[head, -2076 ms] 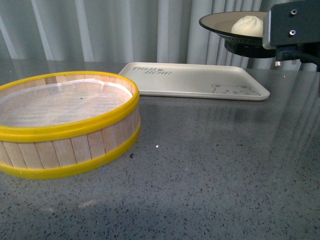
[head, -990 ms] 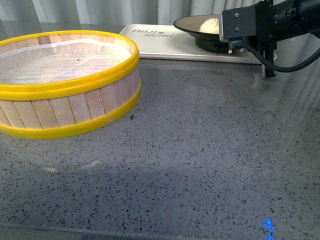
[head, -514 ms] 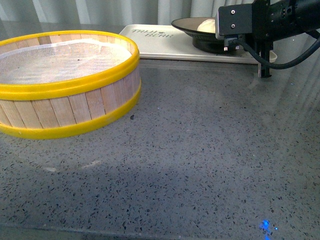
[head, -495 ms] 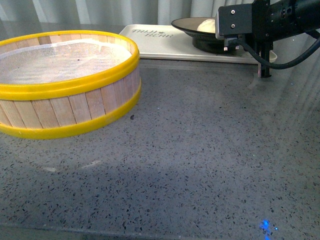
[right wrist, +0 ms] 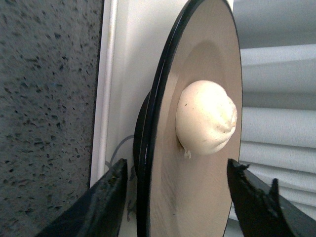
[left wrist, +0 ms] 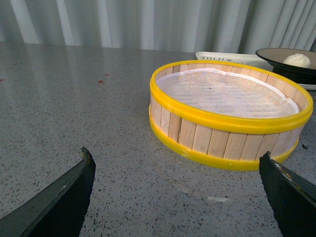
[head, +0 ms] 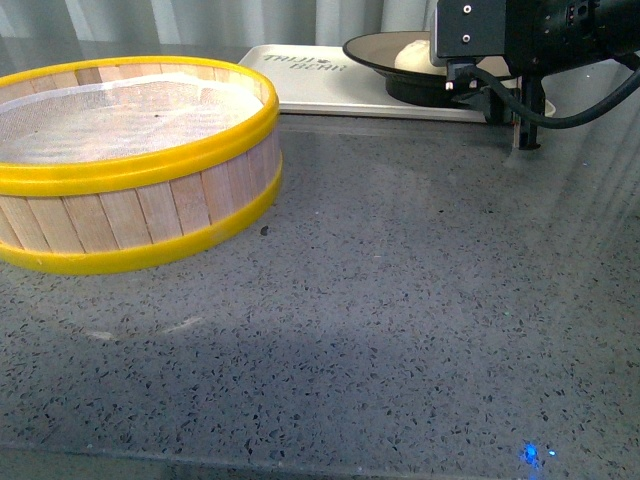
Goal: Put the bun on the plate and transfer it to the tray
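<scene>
A wide stretch of bare speckled counter [head: 400, 330] lies in front of both arms. The left gripper [left wrist: 180, 197] hangs wide open, its fingers [left wrist: 59, 200] spread, with the yellow-rimmed steamer basket [left wrist: 229, 116] just ahead of it. Over by the right gripper [right wrist: 173, 195], the jaws stand apart on either side of the plate [right wrist: 197, 128] rim; whether they touch it is unclear. The bun [right wrist: 206, 117] sits mid-plate, just beyond the fingertips. The front view shows the plate sitting on the tray [head: 320, 80], near its right end.
</scene>
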You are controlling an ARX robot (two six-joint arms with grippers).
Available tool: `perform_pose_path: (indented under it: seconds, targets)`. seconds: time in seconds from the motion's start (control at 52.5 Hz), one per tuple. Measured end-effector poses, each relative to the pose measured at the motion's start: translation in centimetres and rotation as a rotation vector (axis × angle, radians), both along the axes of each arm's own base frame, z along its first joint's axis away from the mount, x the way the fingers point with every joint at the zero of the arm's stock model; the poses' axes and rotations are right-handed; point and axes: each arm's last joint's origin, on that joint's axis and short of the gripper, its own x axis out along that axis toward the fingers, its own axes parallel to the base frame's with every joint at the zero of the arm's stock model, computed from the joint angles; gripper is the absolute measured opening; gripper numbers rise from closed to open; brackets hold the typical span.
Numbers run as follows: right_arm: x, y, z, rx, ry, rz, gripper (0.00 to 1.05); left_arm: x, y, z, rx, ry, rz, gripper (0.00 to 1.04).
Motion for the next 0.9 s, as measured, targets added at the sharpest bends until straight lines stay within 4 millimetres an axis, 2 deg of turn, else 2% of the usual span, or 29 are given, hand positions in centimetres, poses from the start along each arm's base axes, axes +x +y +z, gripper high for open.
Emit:
perform_pose_path:
  seconds: [0.114,0.19,0.286,0.381,0.438,0.476,0.533,0.59,0.705,0.819,0.895]
  targets:
    - [-1.5,0.4,1.5,0.062,-0.005,0.005,0.82,0.0,0.0,0.0,0.000,0.000,0.000,0.98]
    - [-3.6,0.9,3.7,0.166,0.016,-0.016,0.97,0.0,0.0,0.0,0.000,0.000,0.000,0.98]
    - [-7.1,1.2,7.6,0.365,-0.055,-0.106,0.96,0.0,0.0,0.0,0.000,0.000,0.000,0.98]
    - [-10.6,0.5,11.6,0.664,-0.163,-0.265,0.96,0.0,0.0,0.0,0.000,0.000,0.001,0.98]
    - [-11.2,0.3,12.8,0.761,-0.159,-0.278,0.96,0.0,0.0,0.0,0.000,0.000,0.000,0.98]
    - [-11.3,0.2,12.8,0.799,-0.142,-0.291,0.96,0.0,0.0,0.0,0.000,0.000,0.000,0.98]
    - [-11.8,-0.3,11.2,0.971,-0.097,-0.523,0.85,0.0,0.0,0.0,0.000,0.000,0.000,0.98]
    - [-13.4,-1.1,8.2,1.170,-0.035,-0.675,0.71,0.0,0.0,0.0,0.000,0.000,0.004,0.98]
    - [-17.0,-2.6,5.6,1.343,0.017,-0.703,0.47,0.0,0.0,0.0,0.000,0.000,0.001,0.98]
    - [-19.9,-3.7,4.1,1.396,0.012,-0.707,0.28,0.0,0.0,0.0,0.000,0.000,0.000,0.98]
    - [-22.1,-4.2,2.3,1.402,0.037,-0.706,0.08,0.0,0.0,0.0,0.000,0.000,0.000,0.98]
